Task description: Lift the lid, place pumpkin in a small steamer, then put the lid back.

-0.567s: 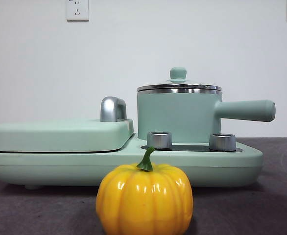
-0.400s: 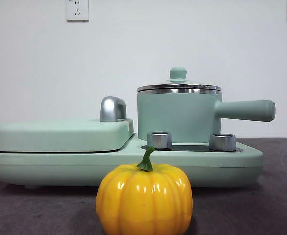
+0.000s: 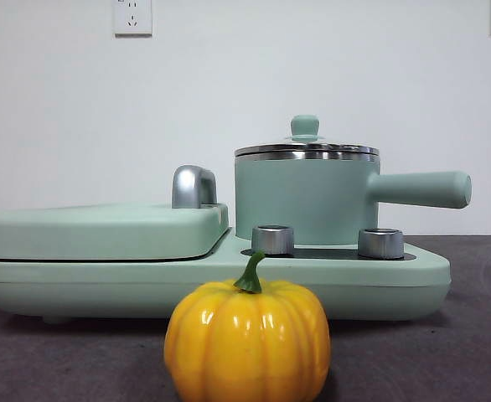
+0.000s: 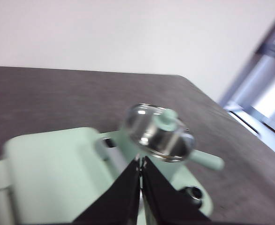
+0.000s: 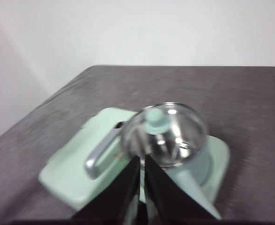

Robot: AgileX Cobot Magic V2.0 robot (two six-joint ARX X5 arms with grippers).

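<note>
Looks to me like lab or test room, not real kitchen: bare white wall [image 3: 245,84] with two sockets [image 3: 132,17], dark grey tabletop [image 3: 472,335], lone mint-green cooker [image 3: 229,276], toy pumpkin [image 3: 247,342].

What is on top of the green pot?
The lid sits on the small steamer, a clear glass disc with a steel rim and a mint-green knob. Through the glass, both wrist views show only shiny steel; the pot's bottom is too blurred to make out.
</note>
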